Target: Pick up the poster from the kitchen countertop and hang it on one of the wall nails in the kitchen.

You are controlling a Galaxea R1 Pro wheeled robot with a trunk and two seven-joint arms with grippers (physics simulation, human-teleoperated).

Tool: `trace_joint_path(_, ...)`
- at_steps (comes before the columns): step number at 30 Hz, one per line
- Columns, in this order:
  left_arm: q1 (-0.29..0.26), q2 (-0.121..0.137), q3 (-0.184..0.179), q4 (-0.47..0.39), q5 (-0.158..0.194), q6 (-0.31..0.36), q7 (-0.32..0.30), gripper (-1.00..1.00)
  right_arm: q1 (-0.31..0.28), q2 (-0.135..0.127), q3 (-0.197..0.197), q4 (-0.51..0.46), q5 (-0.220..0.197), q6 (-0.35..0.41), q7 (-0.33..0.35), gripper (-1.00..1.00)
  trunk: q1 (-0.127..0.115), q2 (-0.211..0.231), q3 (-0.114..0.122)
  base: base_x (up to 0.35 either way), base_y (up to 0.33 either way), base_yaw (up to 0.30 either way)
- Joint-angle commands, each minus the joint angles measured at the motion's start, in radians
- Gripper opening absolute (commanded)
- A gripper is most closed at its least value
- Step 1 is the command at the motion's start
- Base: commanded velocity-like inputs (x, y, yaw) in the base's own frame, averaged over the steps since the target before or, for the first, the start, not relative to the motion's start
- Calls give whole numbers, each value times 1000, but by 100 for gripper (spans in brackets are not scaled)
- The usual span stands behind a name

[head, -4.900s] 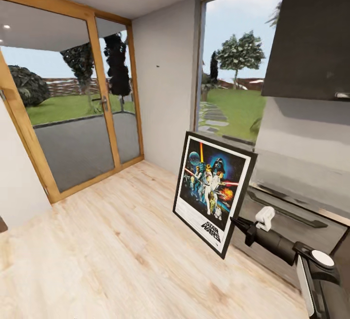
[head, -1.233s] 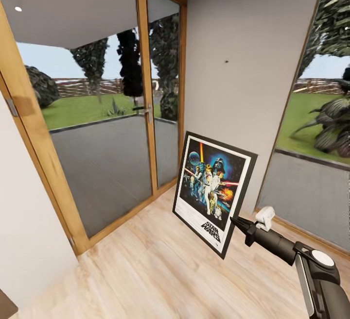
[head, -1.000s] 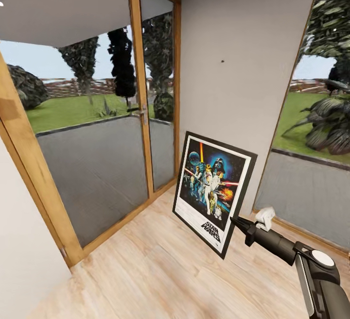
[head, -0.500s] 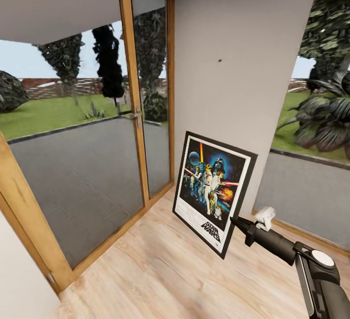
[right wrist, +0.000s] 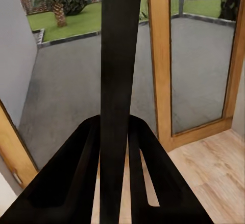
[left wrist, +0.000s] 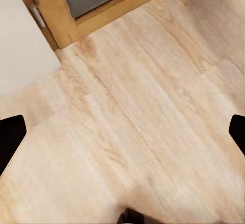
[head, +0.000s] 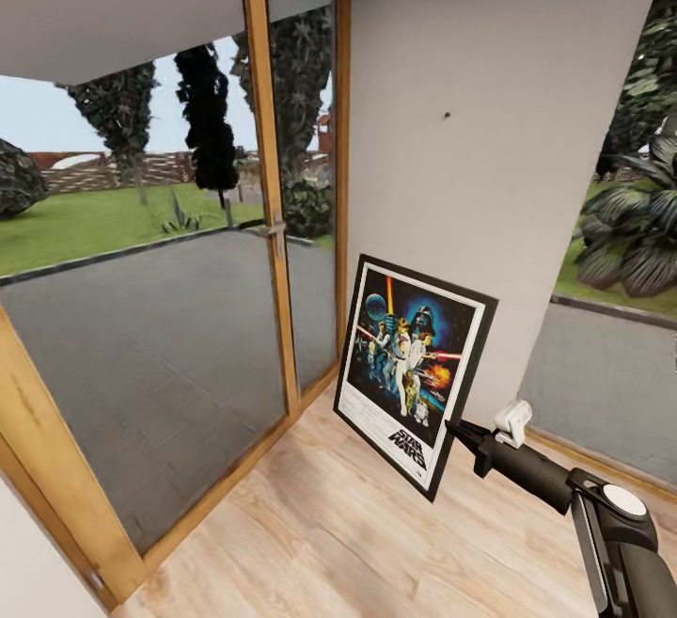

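The Star Wars poster hangs tilted in the air ahead of me, black frame, white border, lettering at its lower end. My right gripper is shut on its right edge; in the right wrist view the frame edge runs as a dark bar between the black fingers. A wall nail shows as a tiny dark speck on the pale grey wall, above the poster. My left gripper is open over the wood floor, its fingertips far apart with nothing between them.
A wood-framed glass door stands at the left, with grey paving and a garden outside. A large window lies right of the wall strip. Light wood floor stretches below the poster.
The view has closed in on the grey wall and swung slightly; the nail sits a little further right in the picture. The poster and right arm hold the same pose.
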Motion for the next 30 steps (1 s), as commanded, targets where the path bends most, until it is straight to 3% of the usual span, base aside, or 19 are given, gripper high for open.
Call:
trace_joint_path(1,0,0,1,0,10,-1,-7,100,-1,1,-2,-2,2,12,10,-100,1,-2,-2,290,239,-158)
trace_joint_path(21,0,1,1,0,10,-1,-7,100,-1,1,-2,-2,2,12,9,-100,1,-2,-2,278,257,-268)
trace_joint_path(30,0,1,1,0,10,-2,-7,100,-1,1,-2,-3,2,12,9,-100,1,-2,-2,270,269,-48)
